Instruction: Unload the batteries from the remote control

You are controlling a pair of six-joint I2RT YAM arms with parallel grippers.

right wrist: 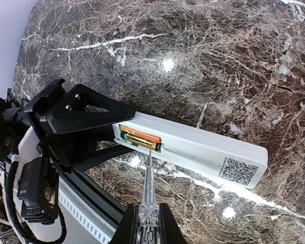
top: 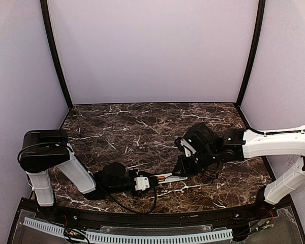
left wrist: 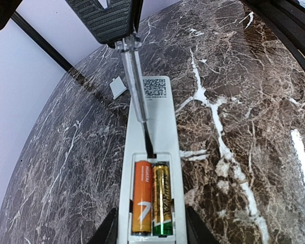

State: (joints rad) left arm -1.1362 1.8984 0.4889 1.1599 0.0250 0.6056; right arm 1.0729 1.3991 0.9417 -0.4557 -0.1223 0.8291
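1. Two arms meet low over the dark marble table [top: 117, 127]. My left arm [top: 76, 173] comes in from the left side, lying close to the near edge.
2. My left claw [top: 141, 183] is clenched on the remote control [top: 168, 178], with its fingers [left wrist: 109, 233] pressed against both long sides at the battery end.
3. From that grip the remote control runs rightward, flat on the table near the front middle, back side up. It has a QR label [left wrist: 154, 87] at its free end.
4. Its recess is uncovered and both batteries [left wrist: 151, 198] sit in it side by side, one orange, the other gold and green.
5. On my left wrist view a small white cover piece [left wrist: 118, 88] lies on the table beside the labelled end, apart from the remote control.
6. A pry stick [right wrist: 148, 188] with a clear handle and a thin dark tip slants down to the recess edge at the batteries' ends. I cannot tell whether the tip touches a cell.
7. My right claw [right wrist: 147, 231] is closed around the pry stick's handle and hangs above the remote control's free end.
8. My right arm [top: 274, 142] stretches in from the right edge of the table.
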